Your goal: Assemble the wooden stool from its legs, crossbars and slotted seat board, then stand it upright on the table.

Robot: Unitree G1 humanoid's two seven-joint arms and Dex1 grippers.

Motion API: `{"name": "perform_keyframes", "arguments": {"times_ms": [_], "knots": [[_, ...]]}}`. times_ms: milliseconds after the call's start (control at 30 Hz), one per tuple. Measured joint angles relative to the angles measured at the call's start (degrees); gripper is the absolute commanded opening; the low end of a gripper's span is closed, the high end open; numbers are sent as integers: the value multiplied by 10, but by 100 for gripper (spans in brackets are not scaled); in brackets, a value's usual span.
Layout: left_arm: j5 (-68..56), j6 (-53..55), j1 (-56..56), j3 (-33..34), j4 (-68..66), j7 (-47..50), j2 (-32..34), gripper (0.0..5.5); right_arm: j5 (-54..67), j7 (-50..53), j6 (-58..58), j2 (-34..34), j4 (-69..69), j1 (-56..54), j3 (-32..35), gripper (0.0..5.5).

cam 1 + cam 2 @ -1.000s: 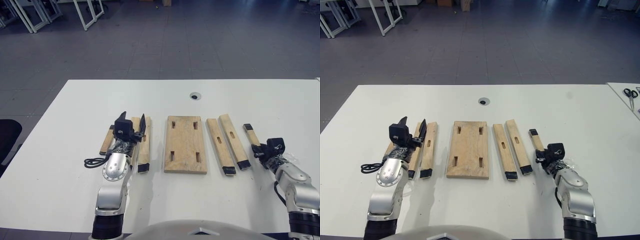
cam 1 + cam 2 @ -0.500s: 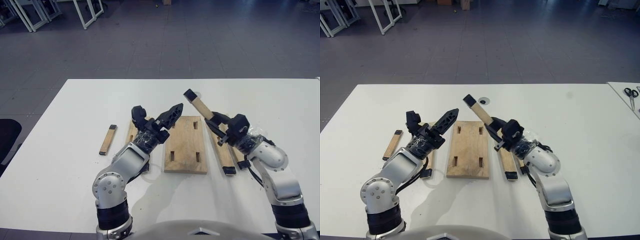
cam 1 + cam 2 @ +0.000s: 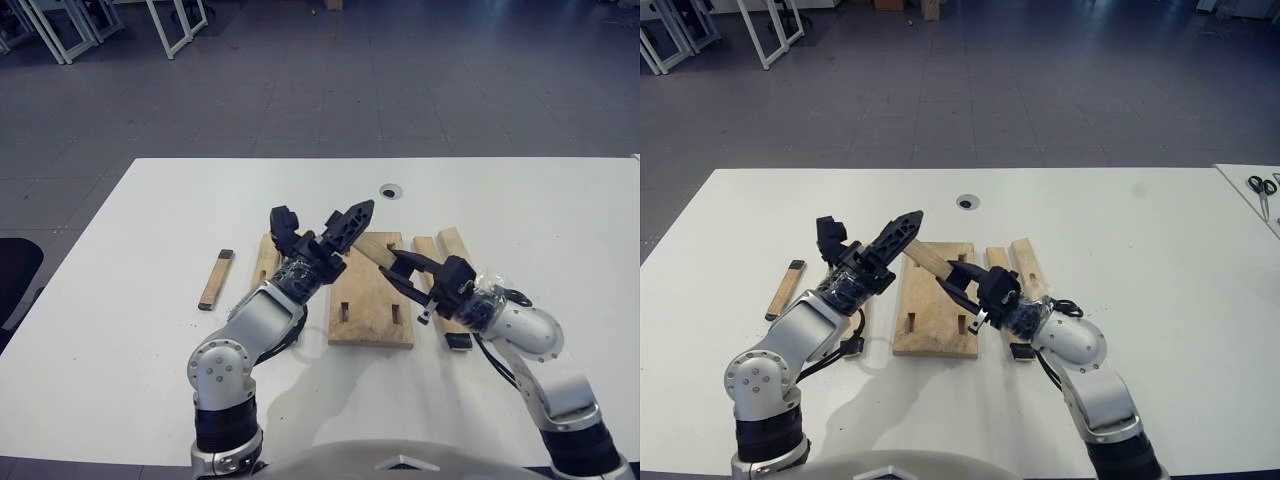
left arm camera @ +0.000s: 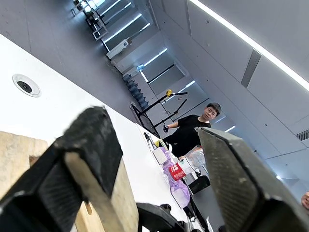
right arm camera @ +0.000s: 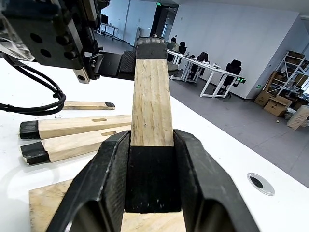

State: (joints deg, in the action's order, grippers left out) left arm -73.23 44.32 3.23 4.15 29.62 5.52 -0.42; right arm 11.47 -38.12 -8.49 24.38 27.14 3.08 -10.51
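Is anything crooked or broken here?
Nothing looks broken. One wooden crossbar slants in the air above the seat board. The right claw grips it, and its far end sits between the fingers of the open left claw.

Grey tiled floor (image 3: 400, 80), office desks with chairs (image 5: 205, 68), ceiling light strip (image 4: 251, 43)

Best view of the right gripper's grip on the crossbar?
Right wrist view: right gripper clamps the crossbar at its capped end, close. Eye views show it tilted over the seat board; left wrist view, its other tip.
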Motion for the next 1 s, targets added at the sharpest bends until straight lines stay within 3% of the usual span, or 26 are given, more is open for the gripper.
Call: {"name": "perform_keyframes", "arguments": {"times_ms": [533, 733, 1000], "knots": [[41, -30, -7, -20, -12, -52, 32, 52, 68, -1, -64, 6, 16, 1, 9, 128], [71, -26, -9, -37, -26, -67, 50, 44, 66, -2, -78, 14, 14, 9, 9, 128], [103, -27, -20, -4, -69, -48, 52, 43, 60, 1, -79, 22, 26, 2, 11, 298]]}}
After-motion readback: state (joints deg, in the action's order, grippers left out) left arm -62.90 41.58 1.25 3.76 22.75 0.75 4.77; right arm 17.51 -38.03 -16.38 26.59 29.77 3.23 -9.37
